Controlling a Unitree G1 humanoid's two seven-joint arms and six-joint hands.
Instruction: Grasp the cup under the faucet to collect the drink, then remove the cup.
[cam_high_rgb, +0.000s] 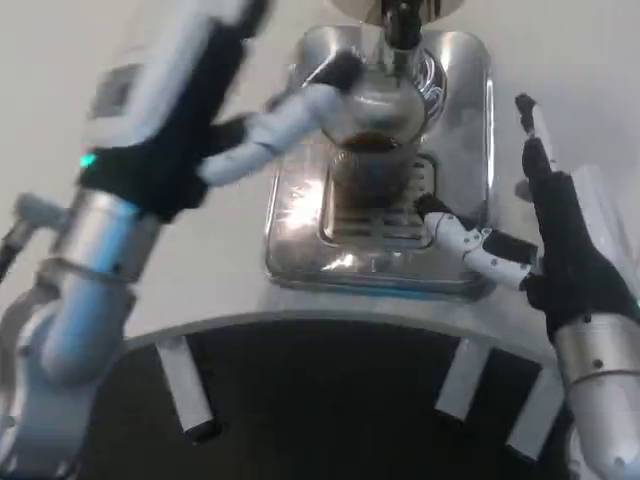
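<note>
A clear cup (375, 150) with dark drink in it stands on the grille of the silver drip tray (300, 225), right under the black faucet (403, 28). My left hand (220, 135) reaches in from the left, blurred, and its white fingers (305, 108) reach toward the cup. My right hand (555, 245) hovers to the right of the tray with its fingers spread. Its thumb (462, 238) points at the cup and grille and holds nothing.
The shiny machine base takes up the middle of the white table (200, 290). The table's curved front edge (330, 322) runs close below the tray, with dark floor and white legs beneath. A pale object (605, 200) lies behind the right hand.
</note>
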